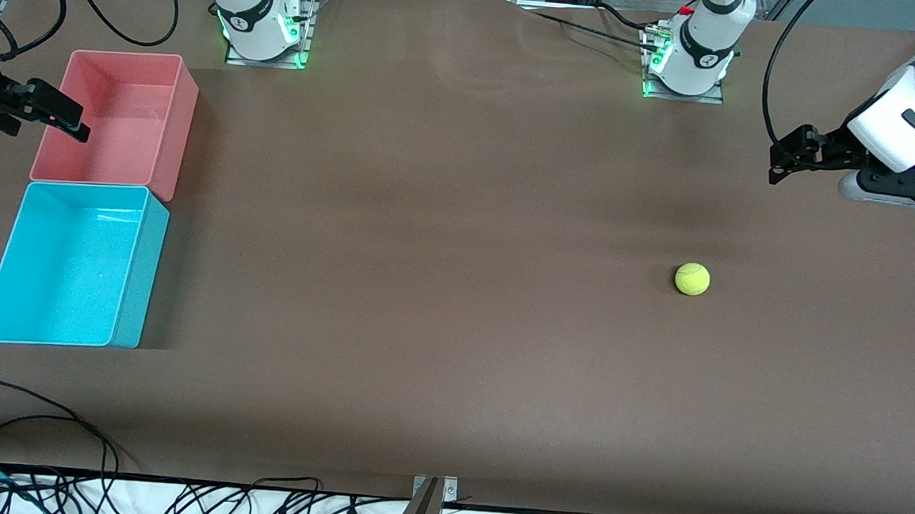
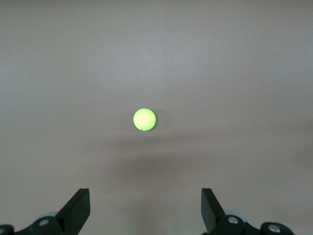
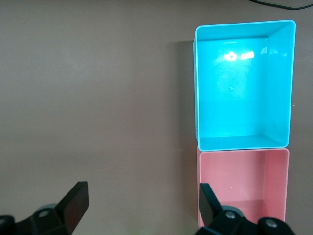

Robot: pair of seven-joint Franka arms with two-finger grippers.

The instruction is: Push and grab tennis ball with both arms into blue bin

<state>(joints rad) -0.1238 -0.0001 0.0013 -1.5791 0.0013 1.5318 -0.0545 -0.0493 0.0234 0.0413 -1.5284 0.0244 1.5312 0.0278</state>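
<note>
Our left gripper (image 1: 781,159) hangs in the air over the open table at the left arm's end, fingers spread wide and holding nothing. In the left wrist view the two black fingertips (image 2: 78,208) frame bare brown table, with the tennis ball (image 2: 145,119) sitting well ahead of them and roughly centred between them. Our right gripper (image 1: 65,118) hovers over the rim of the pink bin (image 1: 128,122) at the right arm's end, equally wide open and empty.

We judge the tennis ball (image 1: 692,278) to be light, springy and fuzzy: the felt should give the pads decent friction, but the round shape means it will roll at the slightest nudge on this smooth surface. We would take it across its middle, fingers on either flank, closing gently so it does not squirt out; a push should be aimed through its centre.

The ball rests alone on the open table, toward the left arm's end, nearer the front camera than the left gripper and well apart from it. The blue bin (image 1: 68,265) stands empty at the right arm's end, touching the pink bin and nearer the camera than it, well apart from the ball.
</note>
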